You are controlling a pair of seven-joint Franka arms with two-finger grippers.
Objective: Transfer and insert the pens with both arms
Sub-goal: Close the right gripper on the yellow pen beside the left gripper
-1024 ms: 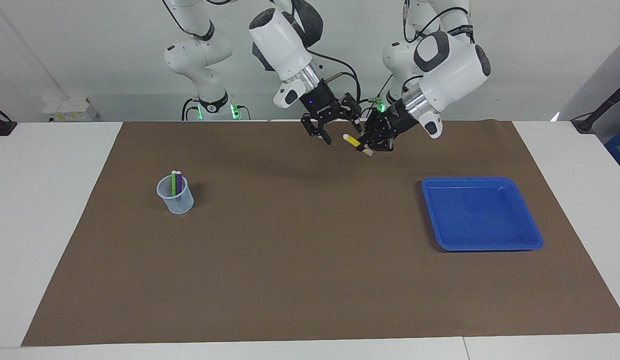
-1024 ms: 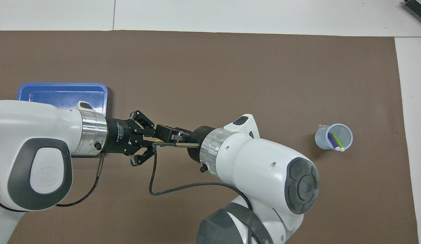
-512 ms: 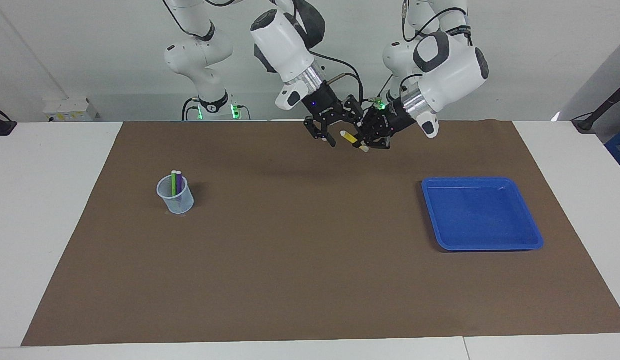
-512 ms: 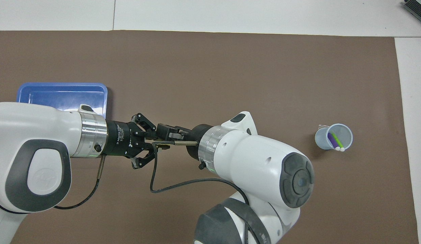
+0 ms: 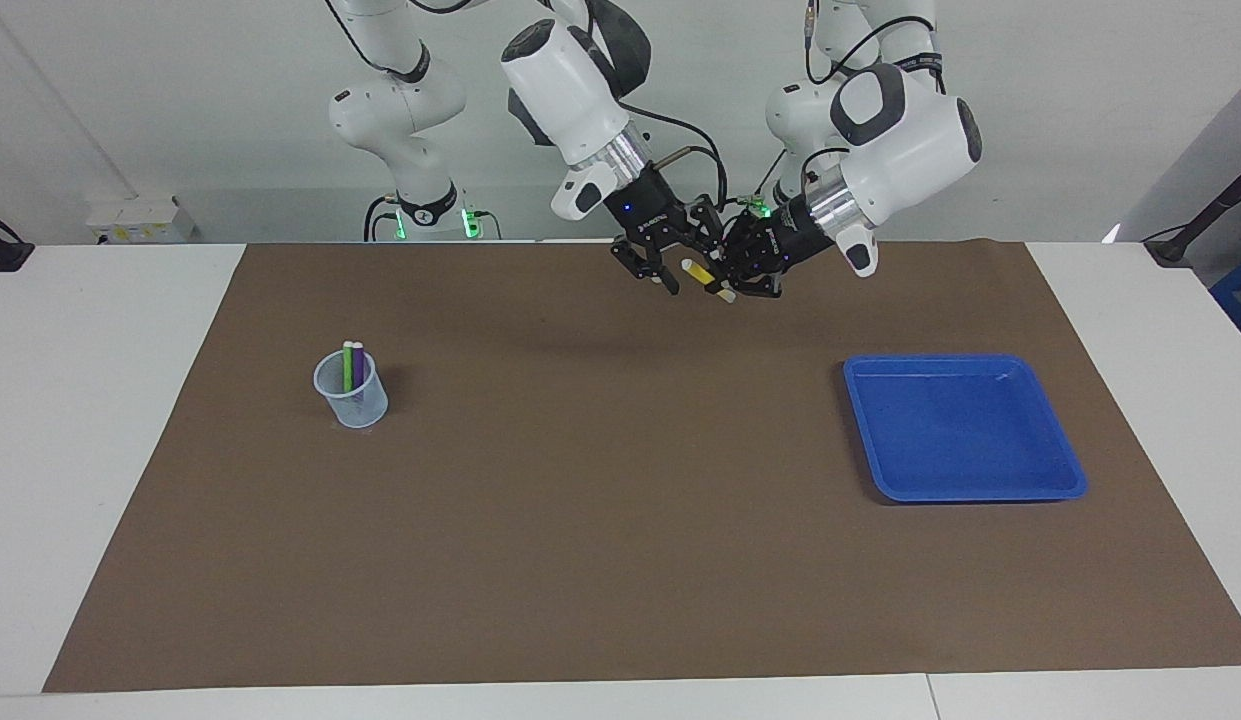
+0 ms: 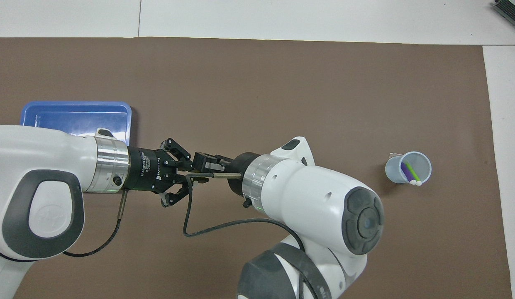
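Two grippers meet in the air over the brown mat (image 5: 620, 520), a yellow pen (image 5: 702, 279) between them.

The left gripper (image 5: 737, 284) is pinched shut on the yellow pen, which hangs tilted above the mat's edge nearest the robots, its pale tip pointing down, away from the right gripper (image 5: 666, 278). That one sits right up against the pen's free end, its fingers on either side of it; I cannot tell whether they already press on it. From overhead the two grippers meet nose to nose and the pen is hidden. The clear cup (image 5: 351, 390) stands on the mat toward the right arm's end, with the green pen (image 5: 347, 366) and purple pen (image 5: 358, 366) upright inside it. The blue tray (image 5: 1065, 470) lies on the mat toward the left arm's end.
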